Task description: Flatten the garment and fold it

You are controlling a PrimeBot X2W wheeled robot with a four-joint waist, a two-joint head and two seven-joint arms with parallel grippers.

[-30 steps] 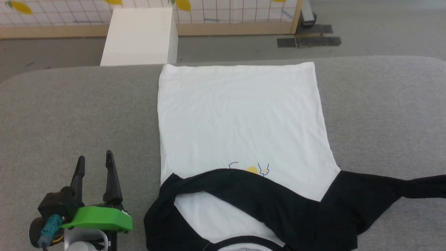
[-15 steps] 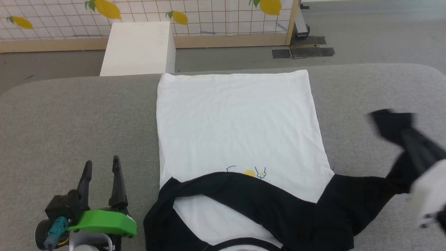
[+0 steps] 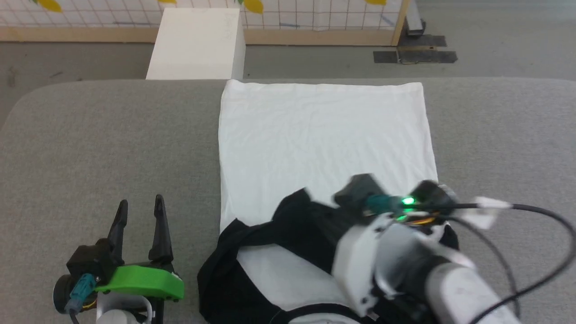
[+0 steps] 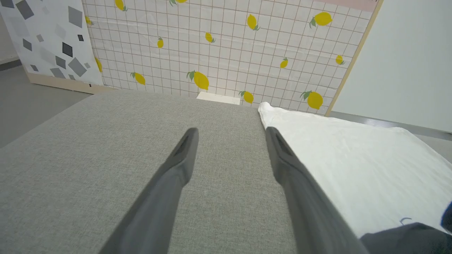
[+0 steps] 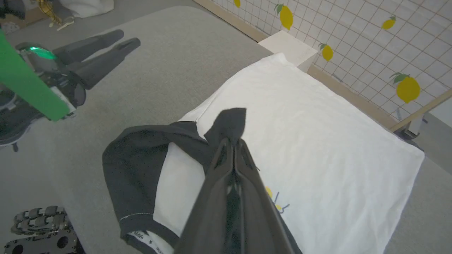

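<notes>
The white garment (image 3: 321,135) lies in the middle of the grey surface (image 3: 112,135). The right gripper (image 5: 231,146) has its jaws squeezed on one black sleeve (image 5: 227,123) over the shirt. At the lower left, the left gripper (image 3: 140,202) has its jaws apart, holding nothing.

Printed text, lower left of the right wrist view: the white neck tape (image 5: 141,237) inside the black collar of the T-shirt (image 5: 310,141) carries one row of small dark capital letters with a star among them. The letters are too small to read with certainty.
</notes>
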